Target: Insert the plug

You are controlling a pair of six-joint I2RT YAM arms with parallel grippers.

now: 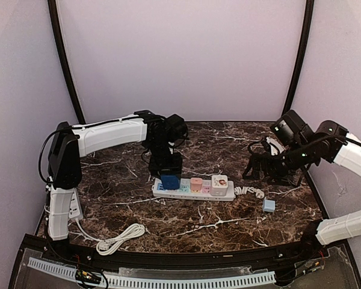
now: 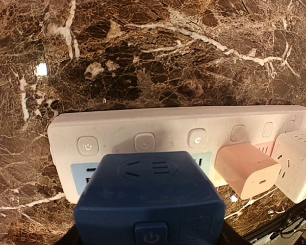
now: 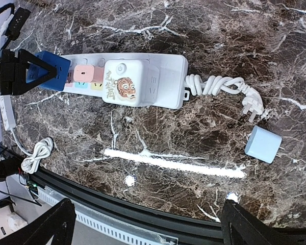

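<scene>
Blue plug (image 1: 171, 183) stands on the left end of the white power strip (image 1: 195, 194), centre of the top view, on the marble counter (image 1: 228, 223). Left hand (image 1: 170, 177) reaches down from above w/ its fingers clamped on the plug's two sides. In the left wrist view the plug fills the bottom centre, over the strip's leftmost sockets (can't tell if the pins are fully in). A pink plug (image 1: 196, 183) & a white tiger cube (image 1: 219, 181) sit to its right on the strip. Right hand (image 3: 149, 206) is spread wide, holding nothing, at the right of the top view, well apart from the plug.
</scene>
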